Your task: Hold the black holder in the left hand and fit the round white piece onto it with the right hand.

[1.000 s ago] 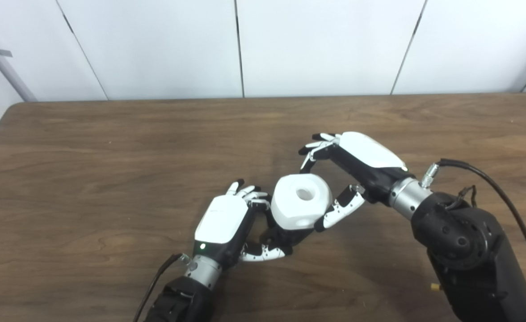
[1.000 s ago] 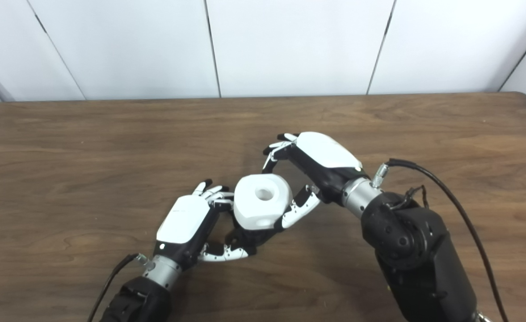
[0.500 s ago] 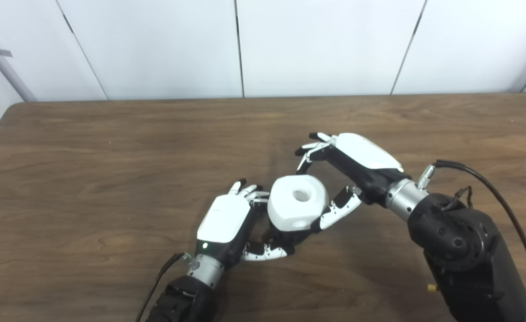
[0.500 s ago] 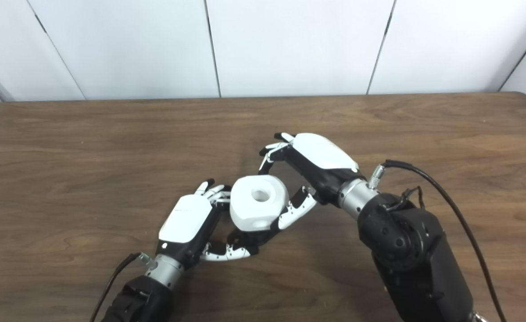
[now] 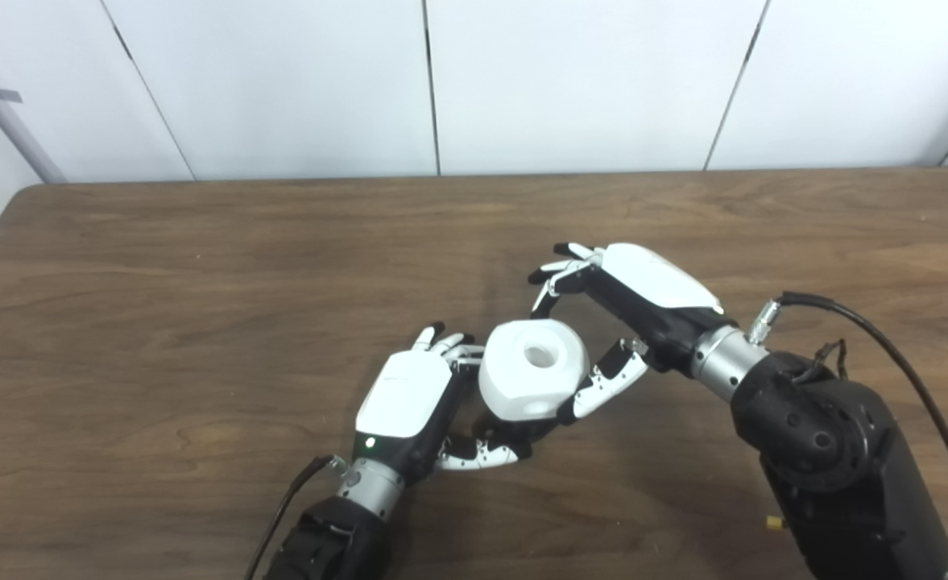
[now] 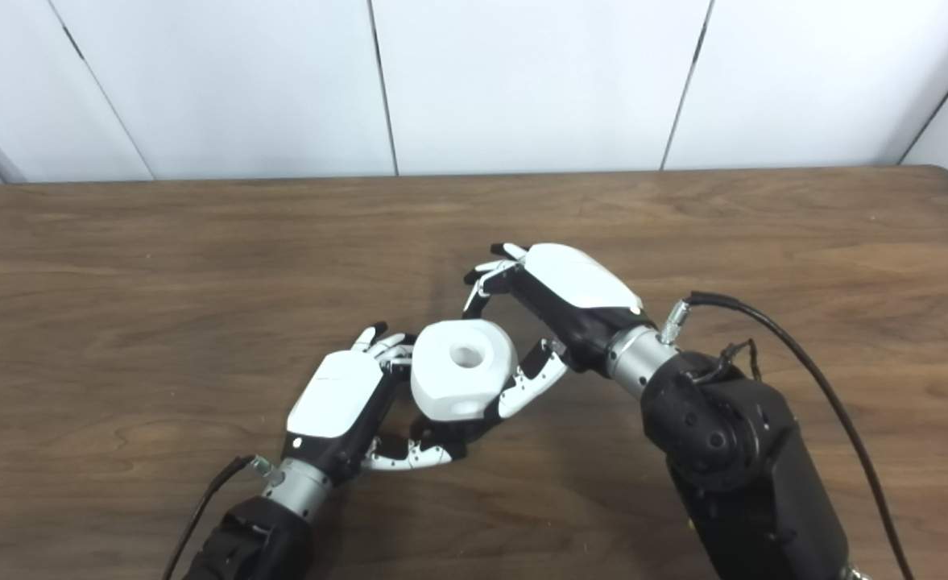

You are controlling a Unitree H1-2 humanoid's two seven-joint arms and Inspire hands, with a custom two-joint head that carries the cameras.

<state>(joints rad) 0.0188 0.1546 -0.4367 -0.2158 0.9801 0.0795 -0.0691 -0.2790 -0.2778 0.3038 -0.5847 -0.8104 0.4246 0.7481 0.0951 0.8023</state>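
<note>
Two hands met over the brown table. Our right hand cupped the round white piece between thumb and curled fingers, holding it low near the table's middle. Our left hand gripped the black holder, mostly hidden directly beneath the white piece; we could not tell whether the two were seated together.

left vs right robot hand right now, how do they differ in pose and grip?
The left robot hand curls around the black holder low, near the table; the right robot hand reaches in higher. The left's fingers are closed; the right's are curled, thumb against the white piece, upper fingers clear. Both flank that piece.
</note>
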